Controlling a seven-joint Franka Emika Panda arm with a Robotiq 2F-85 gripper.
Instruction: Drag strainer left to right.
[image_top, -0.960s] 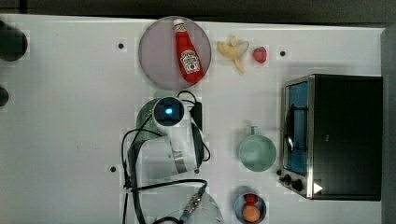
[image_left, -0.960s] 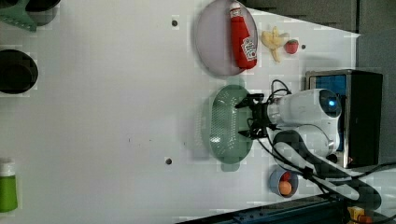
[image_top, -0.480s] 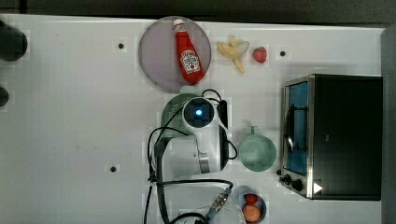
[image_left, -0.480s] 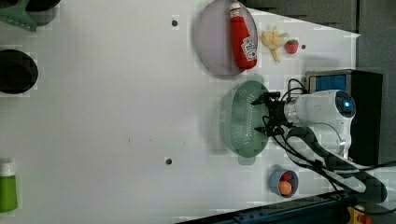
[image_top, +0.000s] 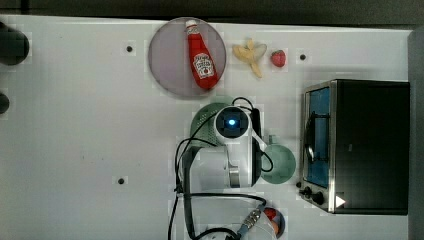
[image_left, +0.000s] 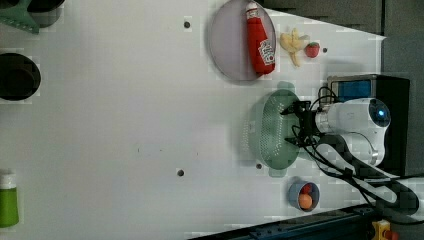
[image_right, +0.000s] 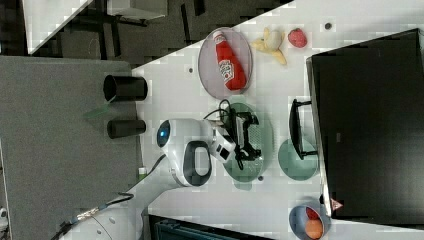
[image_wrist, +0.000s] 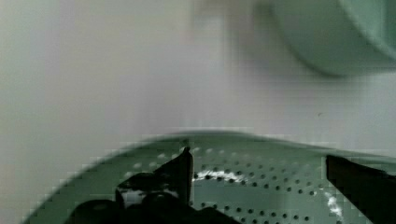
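Gripper (image_left: 295, 124) wide open inside strainer (image_left: 270, 131).

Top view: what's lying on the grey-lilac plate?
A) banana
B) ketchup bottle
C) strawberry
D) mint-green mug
B: the red ketchup bottle lies across the plate, while the banana and strawberry sit on the table to the top view's right of it, and the mug stands by the toaster oven.

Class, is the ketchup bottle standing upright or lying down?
Lying down: the ketchup bottle rests on its side across the plate.
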